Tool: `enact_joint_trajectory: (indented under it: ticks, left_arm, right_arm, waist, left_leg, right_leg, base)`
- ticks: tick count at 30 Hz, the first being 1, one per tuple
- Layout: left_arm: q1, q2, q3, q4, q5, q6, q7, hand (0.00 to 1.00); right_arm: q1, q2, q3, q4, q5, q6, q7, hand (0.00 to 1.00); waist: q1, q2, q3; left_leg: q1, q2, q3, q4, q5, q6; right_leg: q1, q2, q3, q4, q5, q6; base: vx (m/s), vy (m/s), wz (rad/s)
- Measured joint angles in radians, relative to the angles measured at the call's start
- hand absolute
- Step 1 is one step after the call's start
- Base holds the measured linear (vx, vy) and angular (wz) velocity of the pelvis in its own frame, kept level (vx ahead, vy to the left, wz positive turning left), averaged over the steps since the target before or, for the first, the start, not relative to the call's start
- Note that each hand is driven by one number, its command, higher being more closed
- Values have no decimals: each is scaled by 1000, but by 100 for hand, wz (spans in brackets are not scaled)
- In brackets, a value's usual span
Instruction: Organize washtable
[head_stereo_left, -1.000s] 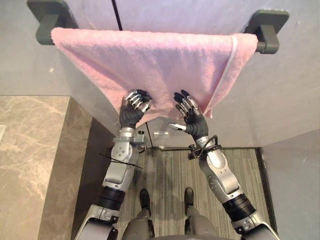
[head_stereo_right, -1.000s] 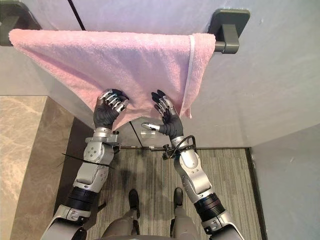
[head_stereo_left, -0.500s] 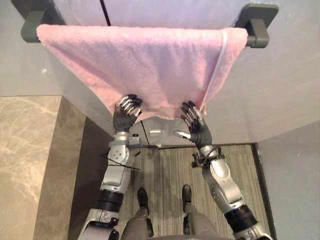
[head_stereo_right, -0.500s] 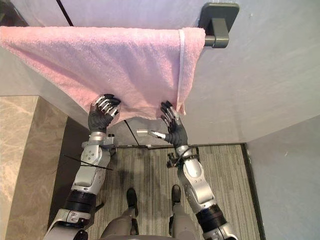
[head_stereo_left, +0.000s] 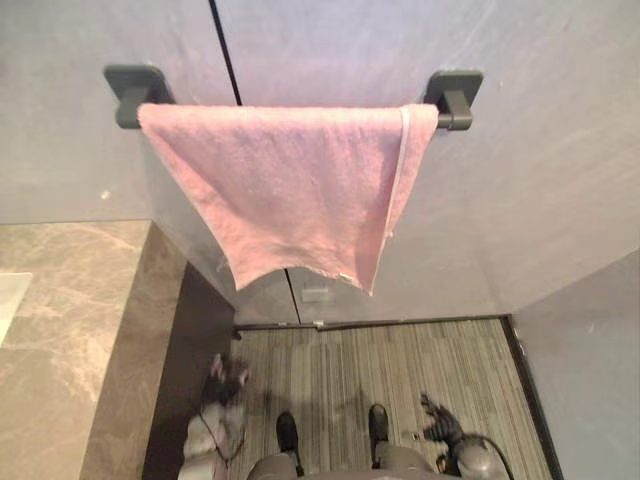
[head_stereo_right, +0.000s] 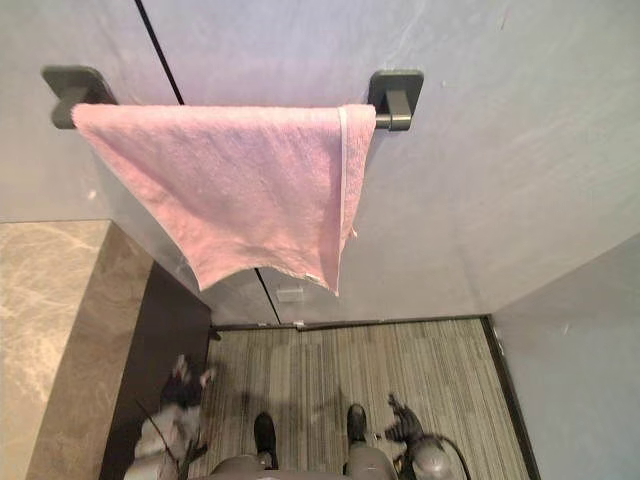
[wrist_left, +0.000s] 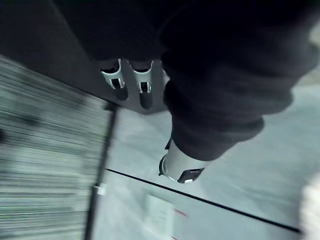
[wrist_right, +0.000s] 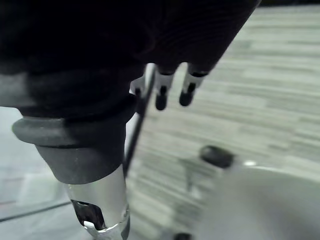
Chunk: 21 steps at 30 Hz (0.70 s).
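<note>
A pink towel (head_stereo_left: 290, 190) hangs over a dark rail between two dark wall brackets (head_stereo_left: 452, 97), its lower edge sagging to a point at either side. Nothing touches it. My left hand (head_stereo_left: 228, 380) is low down by the dark cabinet side, far below the towel. My right hand (head_stereo_left: 440, 425) is low at the right, above the striped floor, with its fingers spread. In the wrist views the left hand's fingers (wrist_left: 117, 80) and the right hand's fingers (wrist_right: 172, 92) are straight and hold nothing.
A marble counter (head_stereo_left: 60, 330) runs along the left, with its dark side panel (head_stereo_left: 190, 340) facing me. Grey walls stand behind the towel and at the right (head_stereo_left: 590, 370). A small plate (head_stereo_left: 316, 294) sits low on the wall under the towel.
Both hands have left the towel's lower edge and dropped down towards the floor. The towel now hangs free. The view has also pulled back.
</note>
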Motion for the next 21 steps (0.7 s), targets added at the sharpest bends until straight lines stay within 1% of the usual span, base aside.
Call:
enact_joint_trajectory:
  ticks: [1,2,4,6,7,8,11,12,13,14,15,16,17,18,19,20,21]
  left_arm:
    - [6,-15,59,105,19,12,3,0]
    - [17,-21,89,144,37,19,5,0]
    - [75,-47,208,248,107,60,9,0]
    - [104,-57,265,281,127,86,7,0]
    - [125,-60,285,291,129,102,0,0]
    - [130,-63,291,291,124,110,-4,0]
    - [97,-69,270,282,111,111,-17,0]
    - [78,-66,252,264,101,103,-18,0]
    - [73,-68,236,258,92,96,-13,0]
    - [53,-57,203,221,72,78,-2,0]
    - [34,-47,202,209,66,72,2,0]
    - [20,-49,213,181,59,68,5,0]
    - [22,-55,218,170,56,67,7,0]
    - [29,-75,215,164,55,62,9,0]
    - [31,-97,196,164,57,61,11,0]
    - [29,-107,181,163,64,61,12,0]
    - [23,-120,152,158,77,61,12,0]
  right_arm:
    - [-1,12,-59,69,-8,4,-8,0]
    - [-4,16,-88,94,-11,7,-16,0]
    - [4,21,-147,144,-19,26,-25,0]
    - [13,25,-172,151,-21,36,-25,0]
    - [11,25,-179,162,-20,42,-23,0]
    - [12,24,-186,167,-18,48,-23,0]
    - [0,24,-179,166,-4,53,-23,0]
    - [-8,23,-172,166,15,54,-23,0]
    - [-14,18,-166,166,22,53,-24,0]
    - [-21,30,-153,161,39,52,-26,0]
    - [-32,45,-155,158,54,52,-28,0]
    - [-47,59,-156,142,69,51,-33,0]
    - [-43,63,-156,121,77,49,-36,0]
    - [-32,66,-157,87,105,40,-49,0]
    - [-20,63,-164,68,129,26,-56,0]
    - [-17,62,-167,63,142,24,-62,0]
    - [-18,59,-189,61,157,27,-66,0]
  waist:
    - [6,6,-7]
    - [5,9,-11]
    - [5,21,-33]
    - [9,28,-49]
    - [16,28,-54]
    - [30,29,-54]
    - [32,26,-56]
    - [31,23,-60]
    - [30,36,-69]
    - [22,14,-78]
    - [26,-7,-62]
    - [35,-28,-43]
    - [32,-26,-43]
    - [27,-16,-45]
    - [22,10,-61]
    - [20,27,-65]
    - [6,58,-70]
  left_leg:
    - [16,0,0,0,-4,0]
    - [25,0,0,-1,-6,-1]
    - [60,0,0,-6,-16,-3]
    - [79,0,1,-6,-23,-1]
    - [88,1,1,-6,-26,-2]
    - [85,1,-2,-5,-26,-2]
    - [44,-2,-43,5,-22,-5]
    - [11,0,-64,34,-22,-6]
    - [-23,7,-80,62,-19,-12]
    - [-65,15,-94,67,-22,-11]
    - [-84,21,-74,137,-61,-2]
    - [-144,66,-63,457,-178,19]
    - [-148,96,-62,572,-216,5]
    - [-122,155,-69,725,-252,-30]
    - [-90,200,-93,800,-256,-43]
    - [-70,217,-105,792,-243,-45]
    - [-21,204,-126,699,-275,-105]
  right_leg:
    - [16,-1,0,0,-4,0]
    - [24,-1,-1,0,-6,2]
    - [58,-1,-1,0,-17,1]
    - [74,1,-1,0,-22,0]
    - [83,1,-2,0,-25,0]
    - [89,0,-6,0,-25,0]
    - [79,-4,-49,4,-26,0]
    - [47,-3,-68,24,-32,-5]
    - [24,2,-85,49,-34,-16]
    - [-37,-11,-115,86,-28,-42]
    - [-36,-17,-115,85,-24,-47]
    - [-29,-14,-113,104,-21,-51]
    - [-23,-10,-113,110,-21,-51]
    - [-15,0,-110,114,-21,-51]
    - [-13,10,-101,116,-14,-41]
    - [-17,14,-99,118,-8,-32]
    - [-24,18,-103,115,5,-14]
  base:
    - [0,0,0]
    - [0,0,0]
    - [0,0,0]
    - [0,0,0]
    - [-5,-2,5]
    - [-34,-7,14]
    - [-23,-11,39]
    - [-26,-19,48]
    - [-65,-29,52]
    - [-33,-9,34]
    - [-6,-27,12]
    - [40,-25,-17]
    - [-9,-33,-30]
    - [-63,53,-29]
    - [-63,108,-26]
    - [-53,210,-4]
    - [-76,228,22]
